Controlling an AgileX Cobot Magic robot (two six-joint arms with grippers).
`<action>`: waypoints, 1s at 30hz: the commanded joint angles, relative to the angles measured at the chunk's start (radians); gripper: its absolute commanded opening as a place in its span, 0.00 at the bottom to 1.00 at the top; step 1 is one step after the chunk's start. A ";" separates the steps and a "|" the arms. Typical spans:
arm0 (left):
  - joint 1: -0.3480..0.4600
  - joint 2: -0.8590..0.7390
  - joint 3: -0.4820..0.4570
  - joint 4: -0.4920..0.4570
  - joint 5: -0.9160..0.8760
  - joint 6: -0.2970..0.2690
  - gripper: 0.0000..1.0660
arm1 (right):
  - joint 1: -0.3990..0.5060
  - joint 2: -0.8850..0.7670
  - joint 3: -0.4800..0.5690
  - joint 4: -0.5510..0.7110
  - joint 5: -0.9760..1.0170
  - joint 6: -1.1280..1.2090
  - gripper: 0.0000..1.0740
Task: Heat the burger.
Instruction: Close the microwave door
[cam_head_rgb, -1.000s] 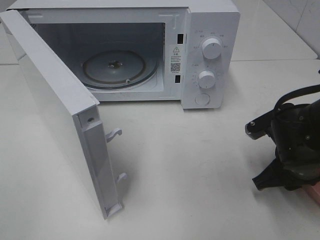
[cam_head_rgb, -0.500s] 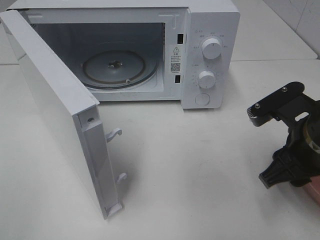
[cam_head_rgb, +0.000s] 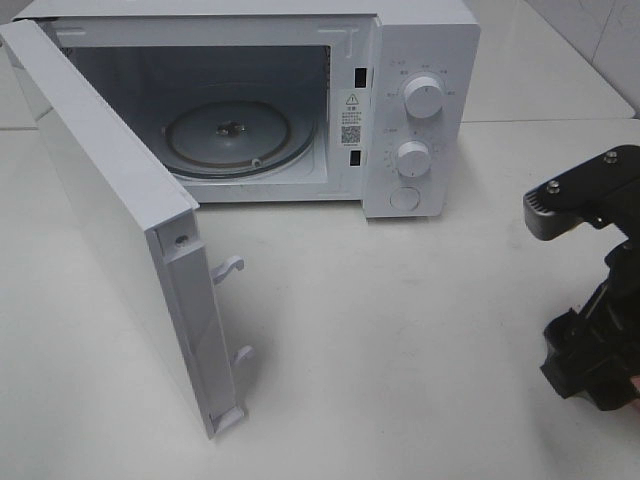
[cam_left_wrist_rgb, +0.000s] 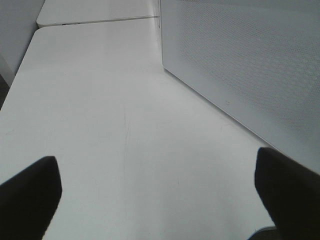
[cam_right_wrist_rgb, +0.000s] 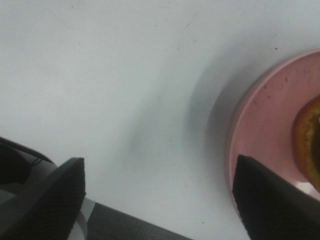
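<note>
Only a tan-brown edge of the burger (cam_right_wrist_rgb: 311, 145) shows, at the border of the right wrist view, lying on a pink plate (cam_right_wrist_rgb: 265, 130). My right gripper (cam_right_wrist_rgb: 160, 200) hovers open over the plate's rim; one finger (cam_right_wrist_rgb: 272, 200) is above the plate and the other (cam_right_wrist_rgb: 47, 200) is above bare table. Nothing lies between them. In the exterior high view the right arm (cam_head_rgb: 590, 200) sits at the far right and hides the burger. The left gripper (cam_left_wrist_rgb: 160, 195) is open over bare table beside the microwave door (cam_left_wrist_rgb: 240, 65).
A white microwave (cam_head_rgb: 420, 100) stands at the back with its door (cam_head_rgb: 120, 220) swung wide open toward the front left. Its glass turntable (cam_head_rgb: 228, 135) has nothing on it. Two dials (cam_head_rgb: 424, 98) are on its right panel. White table (cam_head_rgb: 400, 340) stretches between microwave and right arm.
The right arm has moved to the right, toward the edge of the exterior view, and now hides almost all of the pink plate. The microwave has not moved.
</note>
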 joint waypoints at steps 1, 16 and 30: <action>0.004 -0.019 0.003 -0.005 -0.014 -0.003 0.92 | -0.001 -0.063 -0.032 0.039 0.075 -0.044 0.73; 0.004 -0.019 0.003 -0.005 -0.014 -0.003 0.92 | -0.001 -0.438 -0.045 0.090 0.264 -0.117 0.71; 0.004 -0.019 0.003 -0.005 -0.014 -0.003 0.92 | -0.108 -0.754 -0.039 0.145 0.309 -0.188 0.71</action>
